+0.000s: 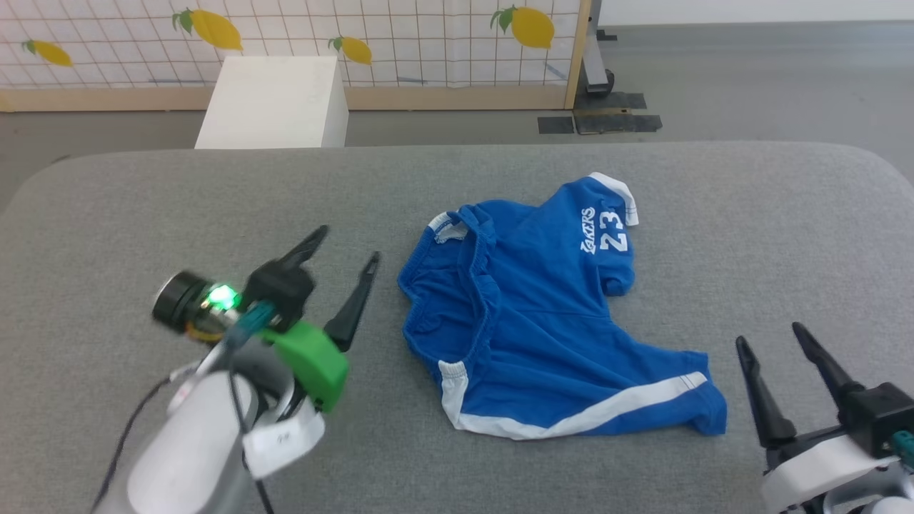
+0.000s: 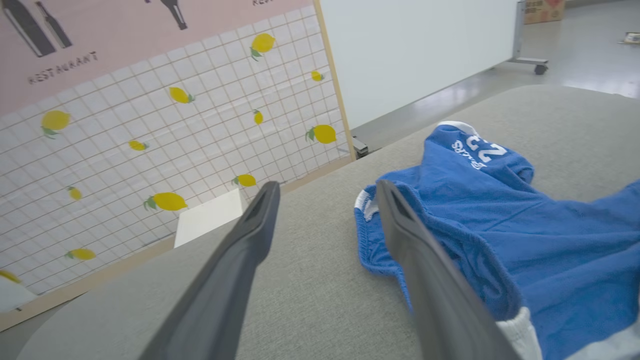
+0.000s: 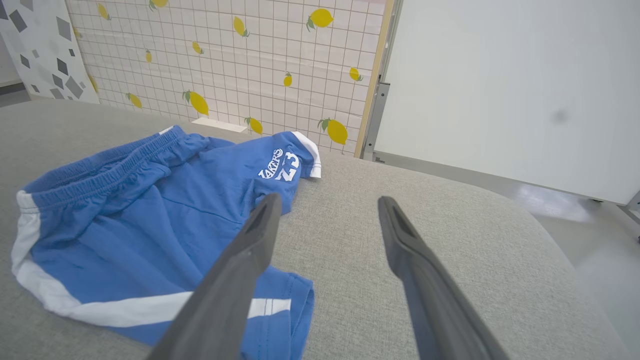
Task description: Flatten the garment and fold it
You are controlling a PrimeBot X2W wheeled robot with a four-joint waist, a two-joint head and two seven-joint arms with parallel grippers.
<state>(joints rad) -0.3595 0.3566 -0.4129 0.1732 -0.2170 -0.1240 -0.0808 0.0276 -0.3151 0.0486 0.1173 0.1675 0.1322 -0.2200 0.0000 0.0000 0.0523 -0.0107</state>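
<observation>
Head view shows the blue shorts (image 1: 543,314) lying a bit right of the middle of the gray tabletop (image 1: 785,235). They are bunched up, not flat. The stretchy waistband is on the left side of the shorts. One leg with the white words "Lakers 23" points to the upper right. The other leg, with a white stripe, points to the lower right.

The left hand (image 1: 350,243) is at the middle left, just beside the waistband but not touching it. Its two fingers are spread apart and hold nothing. The right hand (image 1: 770,334) is at the lower right, near the striped leg but apart from it. Its fingers are spread too, with nothing between them.

Lots of bare gray tabletop lies on the far left, along the top and on the right. The back edge runs across the upper part of the frame and curves down at both corners. Past it are the floor (image 1: 750,78), a white box (image 1: 275,100) and a wall with lemons (image 1: 428,43).

The left arm looks blurry. The right hand is cut off by the lower right corner. The "Lakers 23" leg curls under, so part of it is hidden. In the left wrist view a finger covers part of the waistband, and the shorts run off the right edge. In the right wrist view a finger covers part of the white stripe.
</observation>
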